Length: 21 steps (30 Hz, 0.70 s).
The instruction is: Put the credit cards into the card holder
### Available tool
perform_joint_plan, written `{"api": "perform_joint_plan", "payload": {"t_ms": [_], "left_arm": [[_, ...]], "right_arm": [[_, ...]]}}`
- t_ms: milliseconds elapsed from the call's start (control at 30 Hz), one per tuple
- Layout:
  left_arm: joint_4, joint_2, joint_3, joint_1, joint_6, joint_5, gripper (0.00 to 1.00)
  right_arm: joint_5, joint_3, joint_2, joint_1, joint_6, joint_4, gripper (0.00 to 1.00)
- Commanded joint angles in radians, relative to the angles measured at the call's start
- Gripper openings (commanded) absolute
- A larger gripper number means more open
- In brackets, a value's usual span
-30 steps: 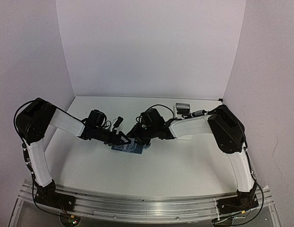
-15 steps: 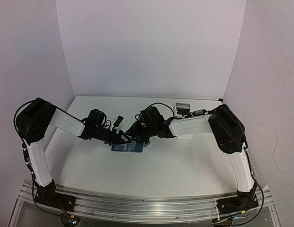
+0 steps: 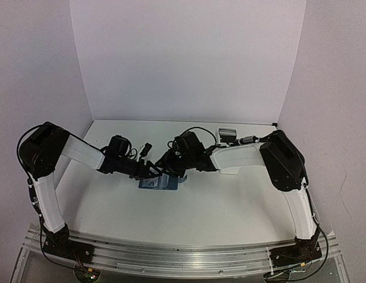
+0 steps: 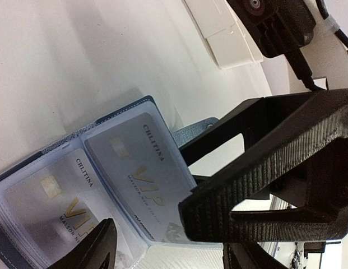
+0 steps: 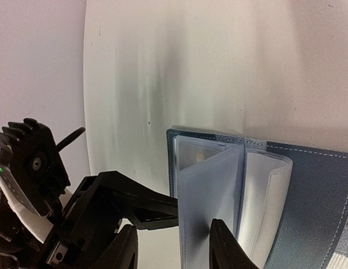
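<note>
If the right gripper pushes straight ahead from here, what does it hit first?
Likely the upright clear sleeve of the card holder, standing between the open fingers of the right gripper; depth unclear.

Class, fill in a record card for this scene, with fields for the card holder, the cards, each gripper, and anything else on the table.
card holder: dark blue, lying open on the table, clear sleeves fanned up
cards: two showing, both inside sleeves, printed VIP
left gripper: open, low beside the holder
right gripper: open, straddling one raised sleeve
also on table: white tray, at the far side, apart from the holder
</note>
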Motion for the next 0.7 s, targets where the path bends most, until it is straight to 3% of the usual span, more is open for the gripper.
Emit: {"api": "perform_joint_plan", "payload": {"t_ms": [0,667], "left_arm": [[-0.02,-0.022,0.0,0.015,0.005,-0.017,0.63],[-0.039,-0.024,-0.012,0.042,0.041,-0.026,0.66]], "right_arm": [[0.006,0.013,-0.036,-0.003,-0.012,0.017,0.4],[0.05,-0.068,-0.038,-0.017,0.002,-0.016,0.36]]}}
